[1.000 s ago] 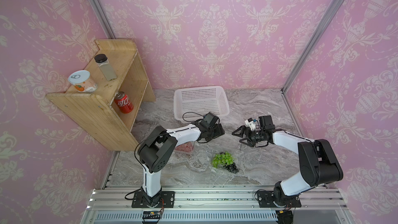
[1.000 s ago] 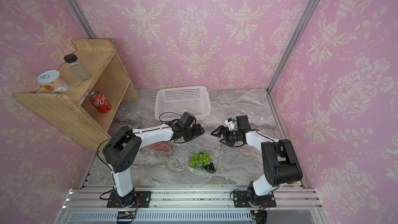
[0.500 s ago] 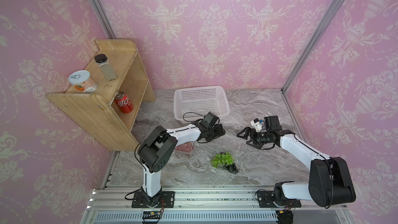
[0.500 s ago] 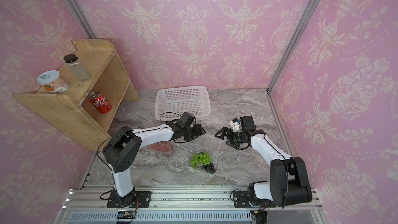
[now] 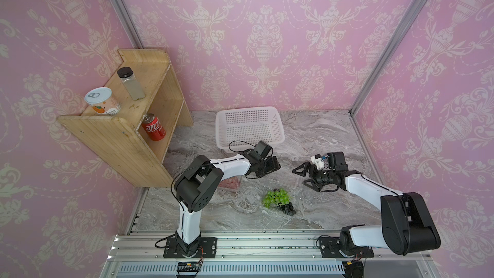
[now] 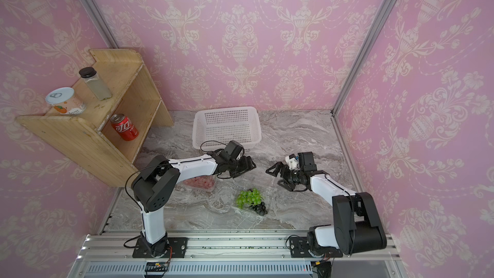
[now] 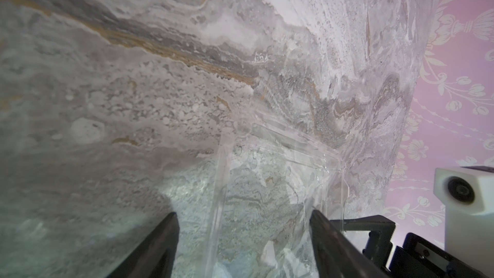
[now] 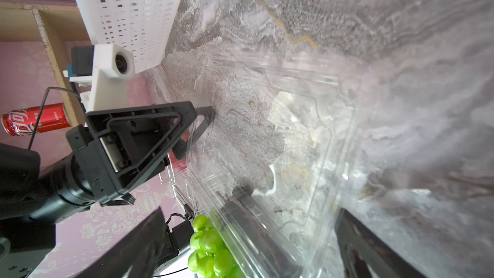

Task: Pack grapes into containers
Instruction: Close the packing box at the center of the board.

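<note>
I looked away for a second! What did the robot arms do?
The right arm swung its elbow out toward the front, and the right gripper dipped slightly nearer the clear container with green grapes and dark grapes, jaws open, empty. The left gripper, grapes and white basket stayed put.

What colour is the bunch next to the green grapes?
That bunch is dark purple-black, clearest in a top view.

White perforated basket point(image 5: 250, 127) stood just beyond the left gripper point(image 5: 275, 167); wooden shelf point(image 5: 117, 140), bearing red can point(image 5: 153, 129), jar point(image 5: 131, 83) and tin point(image 5: 103, 101), stood well off to its left.
</note>
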Robot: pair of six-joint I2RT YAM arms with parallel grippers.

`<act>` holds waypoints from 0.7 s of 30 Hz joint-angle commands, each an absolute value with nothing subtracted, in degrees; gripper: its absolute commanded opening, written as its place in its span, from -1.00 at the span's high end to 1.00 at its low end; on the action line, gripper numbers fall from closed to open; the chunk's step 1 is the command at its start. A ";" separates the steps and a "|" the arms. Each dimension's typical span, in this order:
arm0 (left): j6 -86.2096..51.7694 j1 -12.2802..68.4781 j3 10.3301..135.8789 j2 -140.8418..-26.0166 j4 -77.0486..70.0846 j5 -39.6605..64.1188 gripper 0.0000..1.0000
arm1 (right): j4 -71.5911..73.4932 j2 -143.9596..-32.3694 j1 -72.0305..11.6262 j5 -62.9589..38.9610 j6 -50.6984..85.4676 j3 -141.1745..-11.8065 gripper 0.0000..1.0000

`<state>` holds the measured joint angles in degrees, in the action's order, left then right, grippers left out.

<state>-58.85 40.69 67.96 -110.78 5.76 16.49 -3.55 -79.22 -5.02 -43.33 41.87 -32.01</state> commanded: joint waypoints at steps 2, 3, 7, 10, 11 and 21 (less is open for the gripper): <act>-58.63 40.59 68.99 -111.77 3.39 18.19 -0.56 | 3.35 -81.82 -5.37 -45.31 44.31 -31.66 -1.00; -58.60 40.54 69.13 -111.84 3.00 18.19 -0.56 | 4.01 -82.40 -5.38 -45.24 44.35 -31.97 -1.00; -57.84 40.61 71.02 -112.38 3.99 18.28 -0.56 | 6.30 -84.46 -5.45 -45.65 44.95 -33.54 -0.99; -57.77 40.59 72.58 -112.94 4.45 18.54 -0.56 | 6.78 -86.63 -5.39 -46.69 45.17 -35.96 -1.00; -57.67 40.60 73.04 -113.02 4.55 18.58 -0.56 | 6.48 -87.42 -5.50 -47.11 45.16 -37.09 -0.99; -57.14 40.59 74.38 -109.77 5.89 18.59 -0.56 | -2.07 -82.76 -5.45 -47.90 41.77 -42.28 -0.98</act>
